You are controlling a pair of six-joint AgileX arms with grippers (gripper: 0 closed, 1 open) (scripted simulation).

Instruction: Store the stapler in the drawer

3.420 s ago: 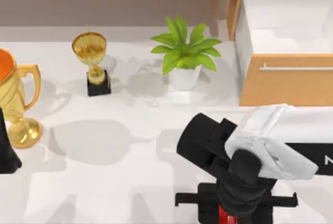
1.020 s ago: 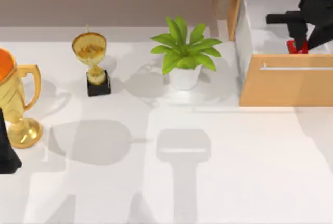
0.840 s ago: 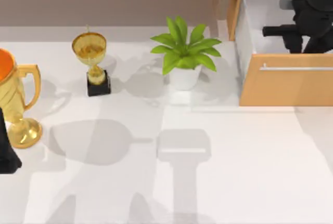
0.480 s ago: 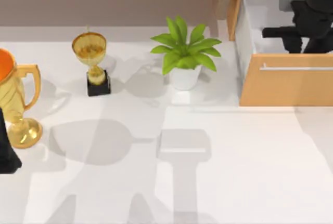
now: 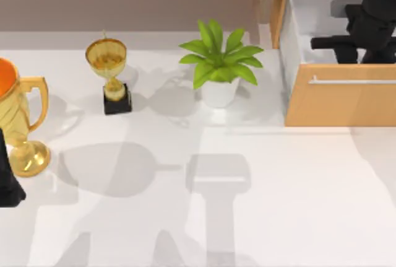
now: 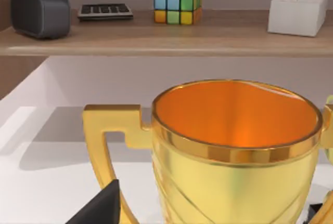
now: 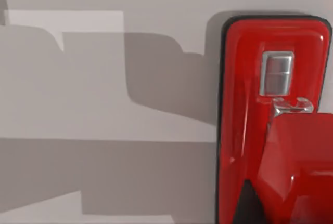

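Observation:
The stapler (image 7: pixel 276 120), glossy red with a small silver plate, lies against the white floor of the drawer in the right wrist view, very close to the camera. In the top view it is hidden under my right gripper (image 5: pixel 365 45), which hangs low inside the open drawer (image 5: pixel 340 103), just behind the front panel with its silver bar handle (image 5: pixel 352 82). My left gripper (image 5: pixel 7 180) is parked at the table's left edge; its dark fingers (image 6: pixel 104 209) stand open beside a big gold trophy.
A large gold trophy (image 5: pixel 18 124) stands at the far left, and a small trophy (image 5: pixel 111 72) on a black base stands at the back left. A potted plant (image 5: pixel 218 62) sits just left of the drawer. A shelf (image 6: pixel 156 31) behind holds several small items.
My right arm carried the stapler from the table's front into the drawer. Over the last second the gripper stayed nearly still and the stapler's red tip stayed out of sight beneath it.

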